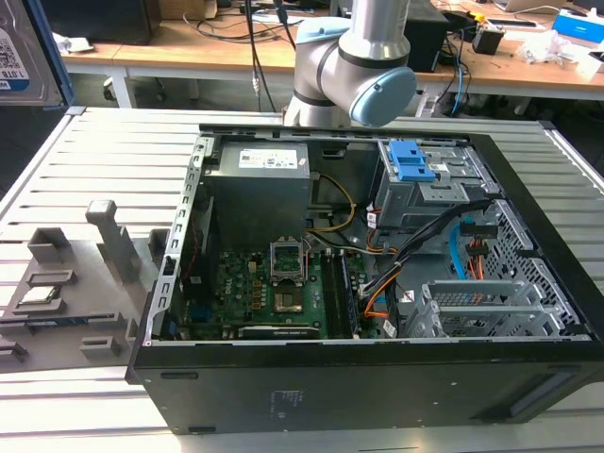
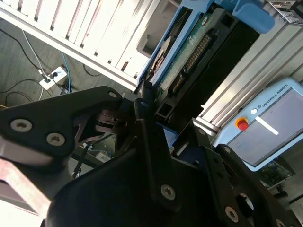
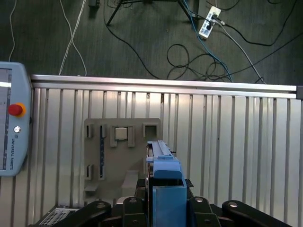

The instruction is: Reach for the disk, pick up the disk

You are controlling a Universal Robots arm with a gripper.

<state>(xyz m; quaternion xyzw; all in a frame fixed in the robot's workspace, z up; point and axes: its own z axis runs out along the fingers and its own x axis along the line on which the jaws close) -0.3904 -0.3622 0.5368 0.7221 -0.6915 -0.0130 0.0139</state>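
Pincer [image 3: 165, 201] clamped on the disk [image 3: 164, 168]: in the first wrist view the disk's bright blue edge frame stands between two black fingers [image 3: 201, 208], seen edge-on. In the second wrist view the disk [image 2: 189, 59] shows its green circuit board and a row of connector pins, with the blue frame running along its side. It is held in the air, well clear of the slatted aluminium surface [image 3: 227, 142].

Below it in the first wrist view lies a grey fixture tray [image 3: 94, 142] with a small square chip [image 3: 121, 134] seated in one pocket. A pale blue teach pendant [image 3: 12, 118] with a red button rests at the edge of the surface, and cables trail over the dark floor [image 3: 142, 42] beyond.

In the exterior view the disk [image 1: 17, 61] shows its silver face and white-and-blue label at the exterior view's far left, above the tray [image 1: 75, 283]. An open black computer case [image 1: 377, 387] lies on the surface to the exterior view's right of the tray.
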